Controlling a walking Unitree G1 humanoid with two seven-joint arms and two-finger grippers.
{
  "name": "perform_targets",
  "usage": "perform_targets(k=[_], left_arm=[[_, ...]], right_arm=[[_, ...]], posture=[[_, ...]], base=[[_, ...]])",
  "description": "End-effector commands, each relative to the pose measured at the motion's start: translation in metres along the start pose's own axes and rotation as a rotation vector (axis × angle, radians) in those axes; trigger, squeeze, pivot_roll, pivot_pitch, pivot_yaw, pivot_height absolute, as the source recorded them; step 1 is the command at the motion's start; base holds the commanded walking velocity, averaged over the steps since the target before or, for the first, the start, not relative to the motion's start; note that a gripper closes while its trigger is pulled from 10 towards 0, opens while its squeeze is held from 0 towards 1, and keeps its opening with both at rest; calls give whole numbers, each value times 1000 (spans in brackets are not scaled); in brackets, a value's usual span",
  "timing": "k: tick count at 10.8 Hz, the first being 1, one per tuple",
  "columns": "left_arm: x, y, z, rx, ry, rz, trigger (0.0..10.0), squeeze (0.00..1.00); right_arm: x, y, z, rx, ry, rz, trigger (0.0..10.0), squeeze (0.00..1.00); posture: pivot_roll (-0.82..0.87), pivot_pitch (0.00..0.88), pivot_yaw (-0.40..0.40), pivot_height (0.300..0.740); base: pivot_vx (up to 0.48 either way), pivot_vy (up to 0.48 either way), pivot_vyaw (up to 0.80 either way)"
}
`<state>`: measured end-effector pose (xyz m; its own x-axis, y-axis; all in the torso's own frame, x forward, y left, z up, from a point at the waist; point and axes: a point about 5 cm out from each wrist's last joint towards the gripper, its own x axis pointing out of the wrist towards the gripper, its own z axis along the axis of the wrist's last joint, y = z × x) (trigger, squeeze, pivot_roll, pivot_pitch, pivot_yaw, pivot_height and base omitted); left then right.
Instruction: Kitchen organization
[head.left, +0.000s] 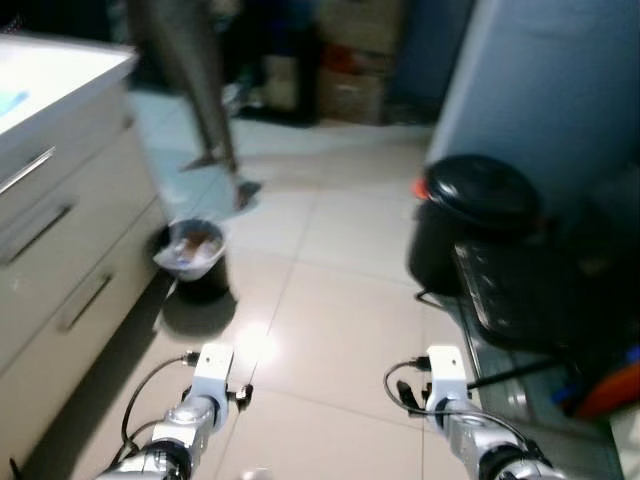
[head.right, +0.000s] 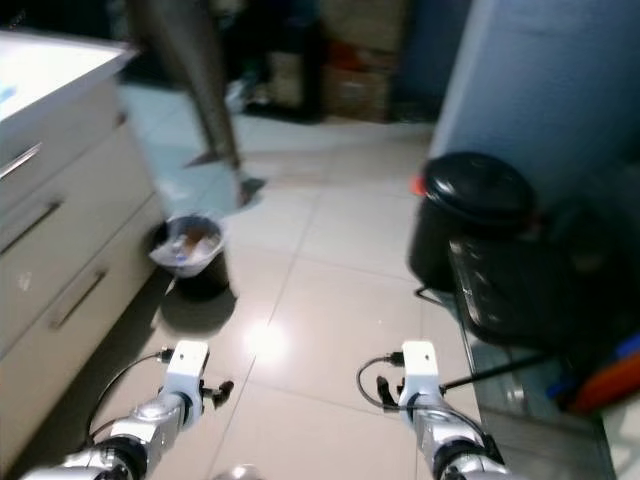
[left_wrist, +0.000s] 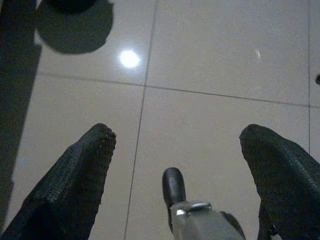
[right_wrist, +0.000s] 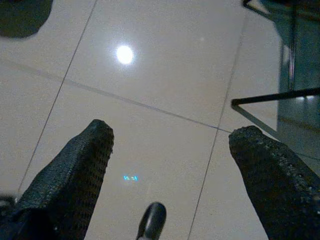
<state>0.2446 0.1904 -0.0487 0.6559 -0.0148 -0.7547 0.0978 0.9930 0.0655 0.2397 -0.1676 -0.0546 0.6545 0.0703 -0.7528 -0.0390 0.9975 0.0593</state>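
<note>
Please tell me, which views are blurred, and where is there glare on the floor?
Left and right eye views: softly blurred throughout, most on the person's legs. Glare spot on the floor tiles near the small bin. Left and right wrist views: sharper, each showing one bright reflected spot on the tiles.

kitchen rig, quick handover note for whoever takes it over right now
Left gripper: open, empty, held low over the tiled floor.
Right gripper: open, empty, also over the floor.
Ahead: small lined bin beside the drawer cabinet on the left; black lidded trash bin low on the right; a person's legs farther back.
Done: nothing picked up as far as shown.
Left: pick a target and start organizing; the view is blurred.
</note>
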Motion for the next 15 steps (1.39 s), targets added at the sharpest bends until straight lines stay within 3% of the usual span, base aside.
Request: perform_targets(k=[1,5,7,10,15], left_arm=[[-1,2,-3,10,9,8,10000,0],[-2,5,-9,24,39,31,10000,0],[-3,7,-20,-29,63,31,10000,0],[-7,10,-33,-32,87,23,10000,0],[-6,7,-32,-8,80,6,10000,0]], right_arm=[[0,2,-2,-9,3,5,10000,0],[0,2,-1,-6,-1,10,10000,0],[0,2,-1,-6,-3,11,10000,0],[-1,0,-7,-10,8,9,10000,0],[-1,1,-7,-42,6,25,10000,0]], posture=[[97,0,-60,740],[103,0,-63,740],[104,0,-62,740],[109,0,-64,740],[109,0,-70,740]], base=[[0,0,800],[0,0,800],[0,0,800],[0,0,800],[0,0,794]])
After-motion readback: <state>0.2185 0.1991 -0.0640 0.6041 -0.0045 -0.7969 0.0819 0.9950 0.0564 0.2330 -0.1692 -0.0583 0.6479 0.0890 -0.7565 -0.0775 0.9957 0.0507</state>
